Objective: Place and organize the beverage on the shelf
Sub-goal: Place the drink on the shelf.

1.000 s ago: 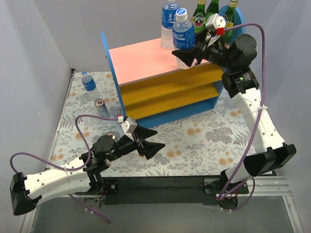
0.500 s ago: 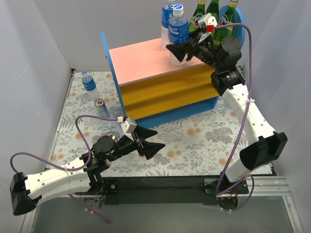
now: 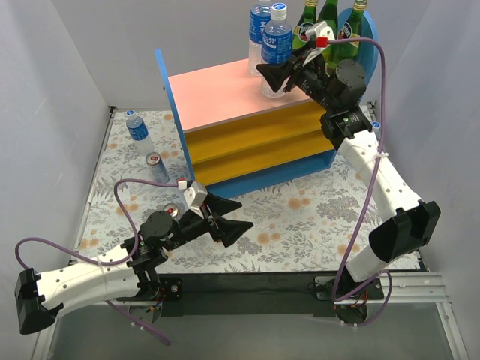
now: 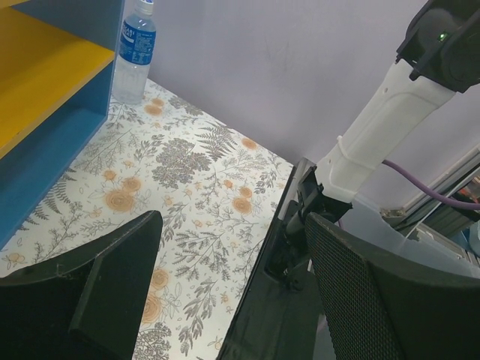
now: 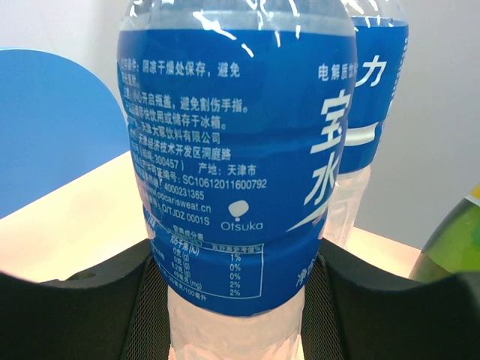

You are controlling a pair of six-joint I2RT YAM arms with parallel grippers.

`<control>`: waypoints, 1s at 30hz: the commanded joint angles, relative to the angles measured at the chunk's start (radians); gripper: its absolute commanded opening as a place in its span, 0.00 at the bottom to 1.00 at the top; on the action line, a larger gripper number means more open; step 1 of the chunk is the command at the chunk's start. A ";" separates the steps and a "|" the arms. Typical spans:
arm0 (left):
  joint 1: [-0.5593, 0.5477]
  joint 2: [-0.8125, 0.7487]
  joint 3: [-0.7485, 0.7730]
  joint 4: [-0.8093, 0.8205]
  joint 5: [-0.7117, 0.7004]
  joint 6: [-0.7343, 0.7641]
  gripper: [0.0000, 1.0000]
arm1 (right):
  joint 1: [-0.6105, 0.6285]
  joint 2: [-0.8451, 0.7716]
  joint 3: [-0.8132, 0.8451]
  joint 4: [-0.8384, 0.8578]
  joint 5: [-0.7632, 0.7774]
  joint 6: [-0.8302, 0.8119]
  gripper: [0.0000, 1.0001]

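Top external: blue-label bottle (image 3: 277,41) slides deeper onto the shelf (image 3: 217,90)
Right jaws clamped on it, shifted toward eleven o'clock beside its twin (image 3: 256,34); left jaws hang wide open, empty, barely moved.

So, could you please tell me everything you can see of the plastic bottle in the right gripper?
The plastic bottle is clear, with a blue wrap label printed in white. It stands upright over the shelf's pink top board, clamped low down by the right gripper, close beside a second bottle like it.
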 commanded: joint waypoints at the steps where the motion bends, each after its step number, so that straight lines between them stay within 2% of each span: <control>1: -0.001 -0.020 -0.016 0.009 -0.015 0.001 0.76 | 0.017 -0.019 0.033 0.203 0.075 0.000 0.07; 5: -0.001 -0.029 -0.021 0.007 -0.017 -0.002 0.76 | 0.019 -0.013 0.027 0.203 0.089 -0.005 0.17; 8: -0.001 -0.036 -0.024 0.004 -0.018 -0.003 0.76 | 0.020 -0.015 0.015 0.203 0.093 -0.013 0.29; 9: -0.001 -0.039 -0.022 0.003 -0.018 -0.002 0.76 | 0.020 -0.016 0.013 0.201 0.093 -0.014 0.37; 11: -0.001 -0.046 -0.025 0.003 -0.018 -0.002 0.76 | 0.022 -0.016 0.005 0.203 0.098 -0.026 0.43; 12: -0.001 -0.049 -0.027 0.000 -0.020 -0.002 0.76 | 0.022 -0.015 0.004 0.203 0.098 -0.030 0.50; 18: -0.001 -0.059 -0.028 -0.005 -0.020 -0.003 0.76 | 0.022 -0.022 -0.010 0.200 0.109 -0.049 0.71; 21: -0.001 -0.063 -0.028 -0.005 -0.020 -0.005 0.76 | 0.022 -0.027 -0.018 0.201 0.105 -0.053 0.80; 26: -0.001 -0.063 -0.025 -0.005 -0.020 -0.007 0.76 | 0.022 -0.034 -0.024 0.198 0.101 -0.057 0.87; 30: -0.001 -0.067 -0.021 -0.013 -0.018 -0.010 0.76 | 0.022 -0.047 -0.018 0.198 0.078 -0.082 0.98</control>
